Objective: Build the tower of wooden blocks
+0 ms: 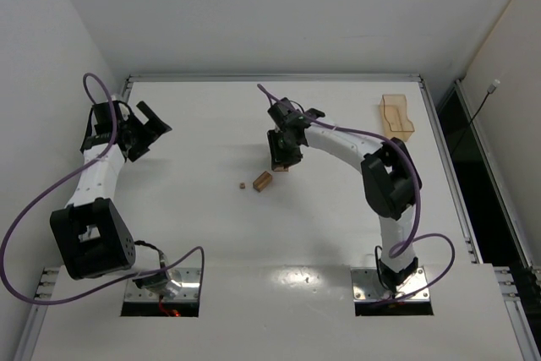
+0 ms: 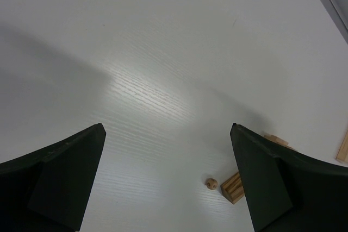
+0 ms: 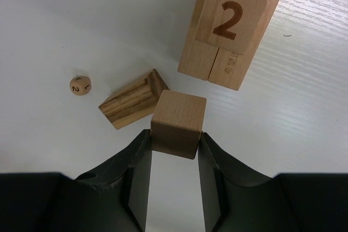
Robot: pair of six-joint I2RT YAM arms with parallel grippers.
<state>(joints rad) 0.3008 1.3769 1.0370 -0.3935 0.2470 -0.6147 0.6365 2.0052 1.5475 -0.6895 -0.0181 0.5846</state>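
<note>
Wood blocks are gathered near the middle of the surface. The left claw hangs well apart from them, toward the left edge. Its own camera shows the left claw with its two dark fingers spread wide and mostly bare white surface between them.

Next to the right comes a small die with numerals on its faces, lying alone on the surface. Just beside it lies a striped bar, darker in grain than the other pieces and set at an angle. Both also show low in the left wrist view, close to the right-hand finger, and more tan pieces are partly hidden behind that finger.

The right claw is over the middle of the surface, clamped on a pale cube, with one finger pressed against each side. The cube's upper left side overlaps the striped bar's end in that view — whether they touch cannot be told.

Just beyond the cube and apart from it stands the tower: two bars side by side with a square piece marked "2" on top.

An amber tray sits near the far right corner, well apart from the blocks.
</note>
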